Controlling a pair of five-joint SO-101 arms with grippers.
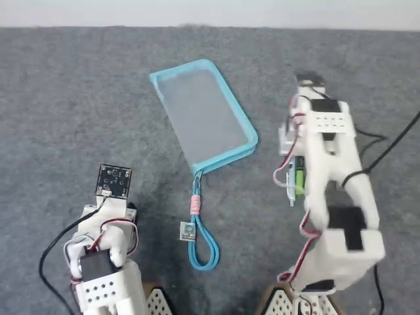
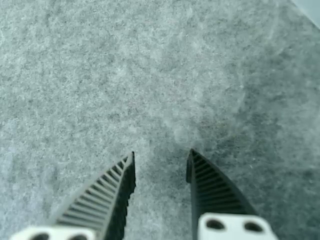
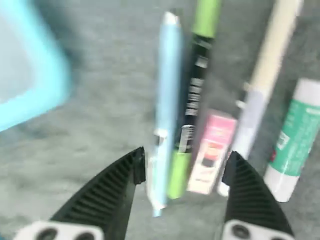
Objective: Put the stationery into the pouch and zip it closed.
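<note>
A translucent pouch [image 1: 205,113] with a light blue zip border lies flat on the grey felt mid-table, its blue wrist strap [image 1: 200,236] trailing toward the front. The stationery lies under the right arm: a light blue pen [image 3: 166,95], a green and black pen [image 3: 195,90], a pink eraser [image 3: 212,150], a cream pen [image 3: 265,75] and a green and white glue stick [image 3: 295,140]. My right gripper [image 3: 185,162] hangs open just above the pens and eraser. My left gripper [image 2: 161,162] is open over bare felt at the front left.
Grey felt [image 1: 79,98] covers the table up to a pale wall edge at the back. The pouch corner [image 3: 30,85] lies close beside the pens. Cables run off the right arm [image 1: 335,190].
</note>
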